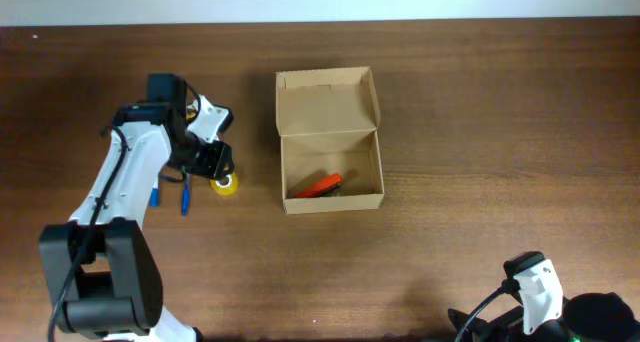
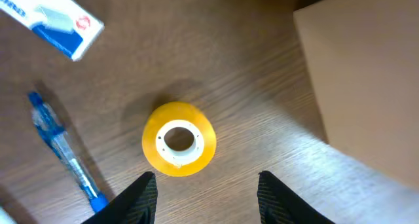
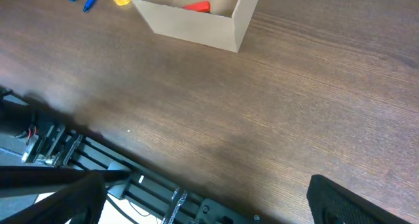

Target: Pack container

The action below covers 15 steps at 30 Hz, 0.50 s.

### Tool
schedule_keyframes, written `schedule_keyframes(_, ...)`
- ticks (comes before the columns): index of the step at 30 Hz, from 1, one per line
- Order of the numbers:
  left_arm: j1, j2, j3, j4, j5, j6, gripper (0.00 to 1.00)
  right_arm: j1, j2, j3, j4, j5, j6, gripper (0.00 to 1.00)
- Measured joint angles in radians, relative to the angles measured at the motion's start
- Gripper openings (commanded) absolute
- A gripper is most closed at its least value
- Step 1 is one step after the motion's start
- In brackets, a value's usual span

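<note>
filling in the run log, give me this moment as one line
box open, red item inside | left tool open near tape | pen outside box | right tool open, far from box

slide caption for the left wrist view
Open left gripper facing a yellow tape roll, blue pen on one side, container on the other

The dark wood-grain table (image 1: 480,132) carries an open cardboard box (image 1: 325,102), a yellow tape roll (image 2: 179,140), one blue pen (image 1: 185,197), a second pen (image 1: 155,195) and a white-and-blue packet (image 2: 55,21).
</note>
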Motion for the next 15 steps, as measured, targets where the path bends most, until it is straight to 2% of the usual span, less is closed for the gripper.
schedule_keyframes(5, 0.000, 0.000, -0.059, 0.061, -0.030, -0.056, 0.49, 0.000, 0.000, 0.000, 0.000, 0.000, 0.000, 0.99)
schedule_keyframes(15, 0.000, 0.000, -0.071, 0.127, -0.086, -0.115, 0.61, 0.000, 0.000, 0.000, 0.000, 0.000, 0.000, 0.99)
